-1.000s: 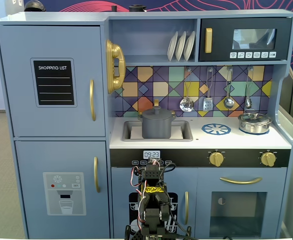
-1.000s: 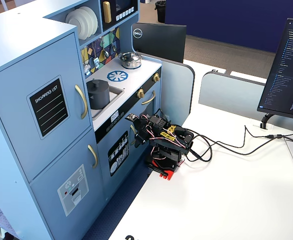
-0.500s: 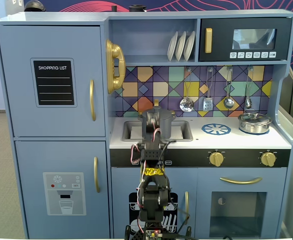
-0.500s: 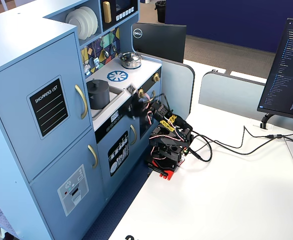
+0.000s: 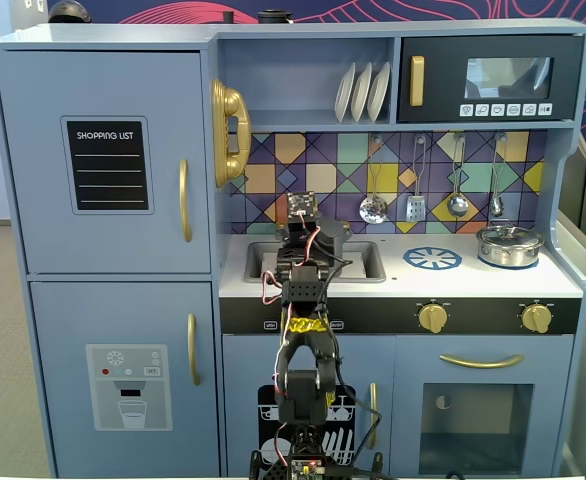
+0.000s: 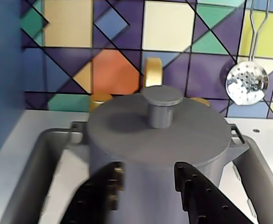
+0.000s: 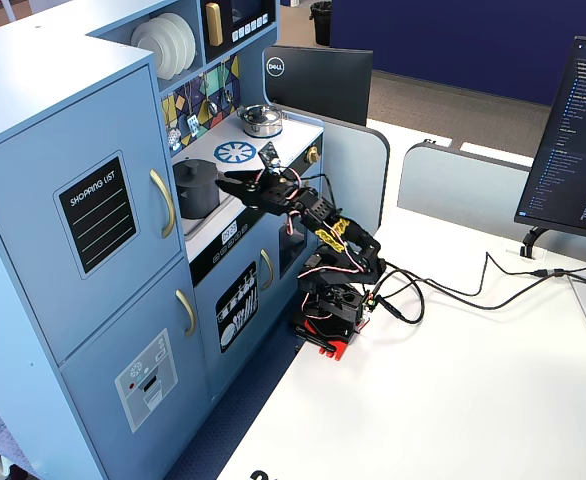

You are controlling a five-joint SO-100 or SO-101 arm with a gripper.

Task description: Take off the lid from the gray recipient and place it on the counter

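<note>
Where the wrist view starts, at its bottom edge, the tool (image 6: 148,196) shows two black fingers (image 6: 199,198) spread apart, empty, w/ the gray pot (image 6: 150,186) wall visible between them. Just beyond sits the dark gray lid (image 6: 160,135), flat on the pot, its short round knob (image 6: 162,105) upright at centre. The pot stands in the recessed gray sink (image 6: 43,154), side handles (image 6: 236,135) poking out left & right. Behind it a gold tap (image 6: 153,72), then the coloured tile backsplash (image 6: 113,46) w/ a perforated steel skimmer (image 6: 246,83) hanging at right.

In a fixed view from the front, the black arm (image 5: 303,330) rises in front of the toy kitchen & blocks most of the sink (image 5: 368,262). To the right the white bench (image 5: 473,280) carries a printed blue burner (image 5: 433,258) & a shiny steel pot (image 5: 509,243) w/ its own lid. Farther back: hanging utensils (image 5: 458,180), white plates (image 5: 361,92) on the shelf.

In a fixed view from the side, the tool (image 7: 235,178) hovers near the pot (image 7: 195,188), fingers apart, not touching the lid that I can tell.
</note>
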